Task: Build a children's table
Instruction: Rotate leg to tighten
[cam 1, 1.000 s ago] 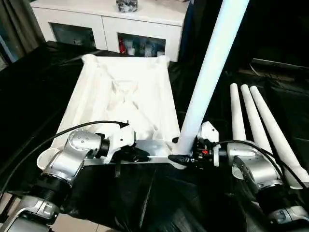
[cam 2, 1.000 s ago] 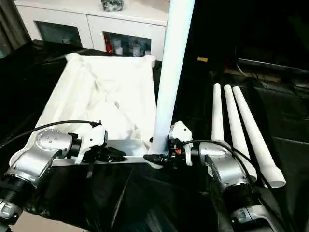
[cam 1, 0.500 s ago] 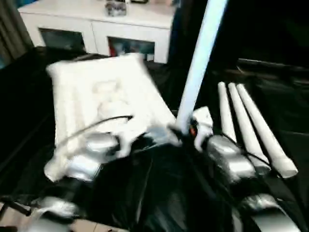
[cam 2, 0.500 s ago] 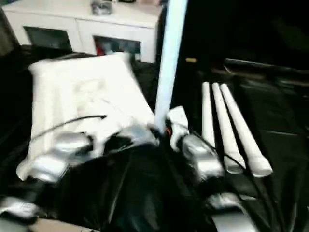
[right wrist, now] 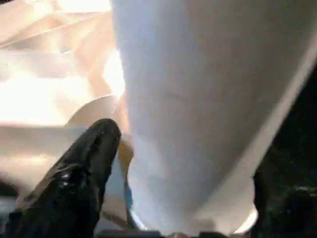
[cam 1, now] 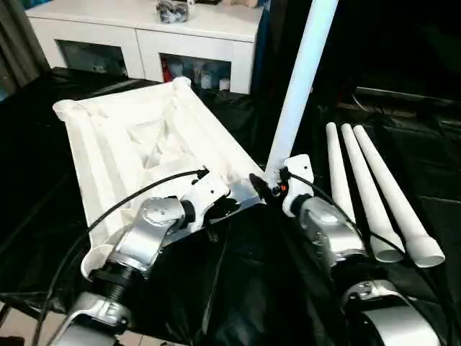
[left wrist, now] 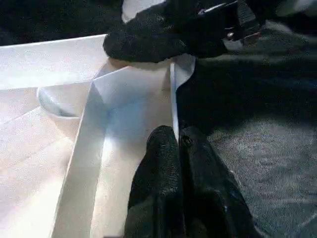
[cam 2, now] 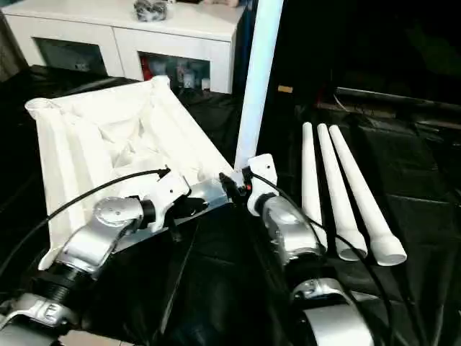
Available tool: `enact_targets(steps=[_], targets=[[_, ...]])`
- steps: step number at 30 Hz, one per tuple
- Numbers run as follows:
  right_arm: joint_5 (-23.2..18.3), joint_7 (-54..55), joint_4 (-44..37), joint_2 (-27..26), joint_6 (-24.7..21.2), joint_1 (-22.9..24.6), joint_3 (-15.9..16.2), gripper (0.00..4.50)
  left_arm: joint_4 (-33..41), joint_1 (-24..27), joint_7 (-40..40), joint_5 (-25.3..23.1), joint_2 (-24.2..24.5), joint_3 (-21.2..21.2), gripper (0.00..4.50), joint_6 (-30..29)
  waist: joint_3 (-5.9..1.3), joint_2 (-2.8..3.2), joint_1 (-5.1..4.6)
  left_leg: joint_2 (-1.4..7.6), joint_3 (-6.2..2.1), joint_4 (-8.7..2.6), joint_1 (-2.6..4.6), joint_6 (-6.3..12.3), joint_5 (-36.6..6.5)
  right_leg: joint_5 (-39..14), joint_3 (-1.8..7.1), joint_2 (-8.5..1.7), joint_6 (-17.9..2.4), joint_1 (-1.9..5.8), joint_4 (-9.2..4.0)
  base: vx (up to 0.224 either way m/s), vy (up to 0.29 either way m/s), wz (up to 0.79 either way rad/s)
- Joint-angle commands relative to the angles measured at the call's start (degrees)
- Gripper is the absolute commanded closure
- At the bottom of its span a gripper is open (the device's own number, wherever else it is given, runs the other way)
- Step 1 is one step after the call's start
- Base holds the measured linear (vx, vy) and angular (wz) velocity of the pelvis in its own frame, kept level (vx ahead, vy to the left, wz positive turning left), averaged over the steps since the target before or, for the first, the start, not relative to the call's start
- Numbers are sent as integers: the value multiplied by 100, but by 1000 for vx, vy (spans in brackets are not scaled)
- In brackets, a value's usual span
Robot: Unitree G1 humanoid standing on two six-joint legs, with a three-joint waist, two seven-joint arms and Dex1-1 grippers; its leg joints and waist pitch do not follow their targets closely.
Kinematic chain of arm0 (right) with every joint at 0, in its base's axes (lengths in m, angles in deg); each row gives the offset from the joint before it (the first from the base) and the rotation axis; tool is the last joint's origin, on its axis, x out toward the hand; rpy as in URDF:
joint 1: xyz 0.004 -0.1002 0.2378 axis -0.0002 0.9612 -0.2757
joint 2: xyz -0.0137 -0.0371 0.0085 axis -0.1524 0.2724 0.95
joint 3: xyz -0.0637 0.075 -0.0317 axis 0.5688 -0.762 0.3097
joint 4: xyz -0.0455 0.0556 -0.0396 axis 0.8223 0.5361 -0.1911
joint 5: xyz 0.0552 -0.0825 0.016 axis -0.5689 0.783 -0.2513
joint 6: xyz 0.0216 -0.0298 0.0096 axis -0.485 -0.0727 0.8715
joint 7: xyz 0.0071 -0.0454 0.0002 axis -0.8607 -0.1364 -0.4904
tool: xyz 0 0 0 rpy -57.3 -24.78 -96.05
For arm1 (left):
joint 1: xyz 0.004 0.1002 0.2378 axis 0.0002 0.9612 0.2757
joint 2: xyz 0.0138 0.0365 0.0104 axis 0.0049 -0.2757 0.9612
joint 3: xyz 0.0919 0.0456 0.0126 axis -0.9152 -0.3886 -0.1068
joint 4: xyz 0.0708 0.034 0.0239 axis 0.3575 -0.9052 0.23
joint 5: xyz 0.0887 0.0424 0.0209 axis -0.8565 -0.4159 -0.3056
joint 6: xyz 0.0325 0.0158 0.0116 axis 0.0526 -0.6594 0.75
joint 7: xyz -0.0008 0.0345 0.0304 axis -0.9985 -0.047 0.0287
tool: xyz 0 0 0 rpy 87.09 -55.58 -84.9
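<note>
The white tabletop (cam 1: 137, 137) lies upside down on the black cloth, ribs up, turned at an angle with its far end to the left. One white leg (cam 1: 299, 79) stands upright in the near right corner socket. My left gripper (cam 1: 229, 204) is shut on the thin near rim of the tabletop; the left wrist view shows its fingers (left wrist: 163, 163) pinching that rim. My right gripper (cam 1: 265, 184) is open, one finger (right wrist: 94, 153) on each side of the leg's foot (right wrist: 188, 148). Three more legs (cam 1: 367, 187) lie side by side on the right.
A white cabinet (cam 1: 144, 36) with glass doors stands behind the tabletop. Black cloth (cam 1: 238, 288) covers the work surface, wrinkled in front of my arms. The loose legs lie close to my right forearm (cam 1: 331, 234).
The tabletop has swung round, its far end to the left, with the leg still standing in the corner socket. The view itself has shifted too. Both grippers stay at the near edge.
</note>
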Motion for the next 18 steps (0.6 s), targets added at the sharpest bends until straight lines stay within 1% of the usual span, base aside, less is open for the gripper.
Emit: enact_targets(steps=[1,2,3,4,5,6,7,8,11,12,13,14,15,17,18], targets=[[-42,-791,-221,-20,23,121,479,58,31,13,-427,43,46,-335,450,141,-283,-3,37,230,-67,-414,-30,325,-1099,-1280,289,-462,-1048,253,-467,0,0,0],[-97,-1214,-402,119,24,235,561,58,31,30,-616,107,146,-306,450,238,-298,-4,36,234,-61,-398,-23,362,-978,-1031,292,-460,-1146,258,-430,0,0,0],[-140,-1501,-522,208,24,310,609,58,30,43,-740,152,210,-284,450,301,-305,-6,48,227,-59,-389,-27,402,-889,-876,286,-453,-1181,279,-417,55,-3,2],[-170,-1716,-615,287,28,365,656,58,34,47,-829,194,254,-261,450,310,-317,-12,57,229,-48,-372,-36,493,-701,-502,292,-449,-1268,295,-372,55,-3,2],[-214,-2101,-775,441,37,460,742,58,42,59,-1011,276,340,-214,450,353,-313,-8,59,227,-45,-370,-34,555,-634,-330,280,-441,-1348,295,-360,0,0,0],[-237,-2310,-868,542,20,506,794,58,53,64,-1147,338,395,-189,450,366,-312,-9,80,228,-37,-359,-17,606,-630,-263,280,-449,-1402,298,-354,0,0,0],[-281,-2526,-996,639,-5,566,852,58,78,80,-1274,394,462,-164,450,346,-308,-6,88,233,-35,-359,-17,620,-626,-242,282,-449,-1425,297,-349,0,0,0],[-303,-2662,-1065,687,-17,598,872,58,97,91,-1350,426,504,-152,450,331,-299,-27,98,242,-39,-370,-17,620,-670,-345,278,-455,-1440,299,-353,0,0,0],[-419,-3145,-1327,887,-183,695,965,58,99,105,-1579,501,658,-135,450,388,-278,-19,118,261,-42,-390,10,520,-872,-701,277,-457,-1413,284,-385,0,0,0],[-487,-3510,-1540,1073,-355,753,1058,58,84,103,-1758,579,792,-129,450,427,-265,-26,136,260,-39,-398,24,482,-957,-859,279,-453,-1372,274,-409,0,0,0],[-511,-3673,-1646,1159,-439,783,1100,58,70,101,-1844,624,855,-126,450,455,-267,-26,157,259,-44,-398,33,470,-963,-903,277,-443,-1335,284,-410,0,0,0],[-521,-3796,-1716,1223,-492,803,1136,84,65,101,-1925,665,906,-124,450,465,-258,-31,164,263,-34,-402,22,469,-987,-961,276,-433,-1305,280,-407,0,0,0],[-503,-3906,-1762,1290,-529,811,1177,90,61,96,-2007,691,956,-114,450,471,-260,-24,176,274,-35,-405,14,441,-969,-997,276,-448,-1287,279,-403,0,0,0],[-490,-3954,-1774,1318,-539,811,1194,90,55,91,-2058,705,980,-107,450,471,-266,-32,179,274,-37,-402,17,407,-943,-1010,275,-453,-1279,274,-397,0,0,0],[-475,-3997,-1792,1340,-562,816,1212,104,56,93,-2121,723,1016,-95,450,468,-265,-43,175,262,-37,-399,8,378,-947,-1055,280,-458,-1270,277,-402,0,0,0]])
